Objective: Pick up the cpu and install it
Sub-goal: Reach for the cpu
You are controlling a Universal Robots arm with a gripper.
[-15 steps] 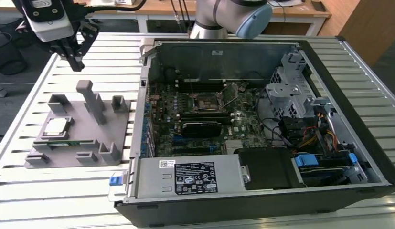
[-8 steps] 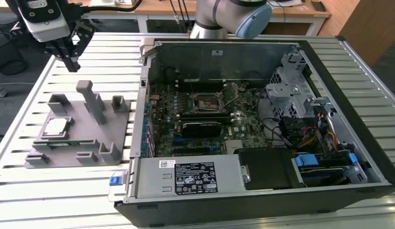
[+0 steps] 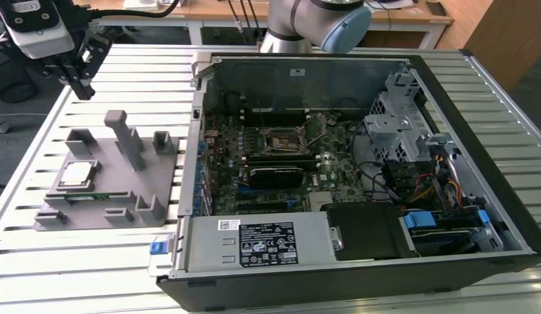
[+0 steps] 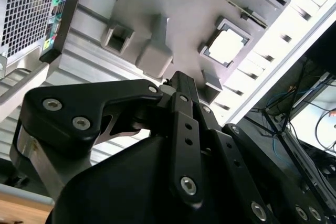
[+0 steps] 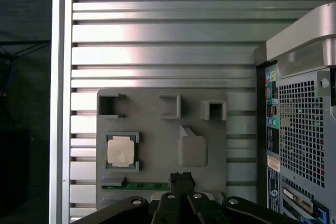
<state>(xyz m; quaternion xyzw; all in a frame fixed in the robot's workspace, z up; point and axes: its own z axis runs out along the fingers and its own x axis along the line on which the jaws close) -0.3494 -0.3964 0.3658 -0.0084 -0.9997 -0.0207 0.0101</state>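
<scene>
You won't find any legible word or number here. The large label (image 3: 268, 243) on the power supply (image 3: 209, 247) carries print too fine to make out. So do the white sticker (image 3: 296, 72) on the case wall (image 3: 252, 82) and the rear-panel strip (image 5: 272, 145) in the first wrist view.
</scene>
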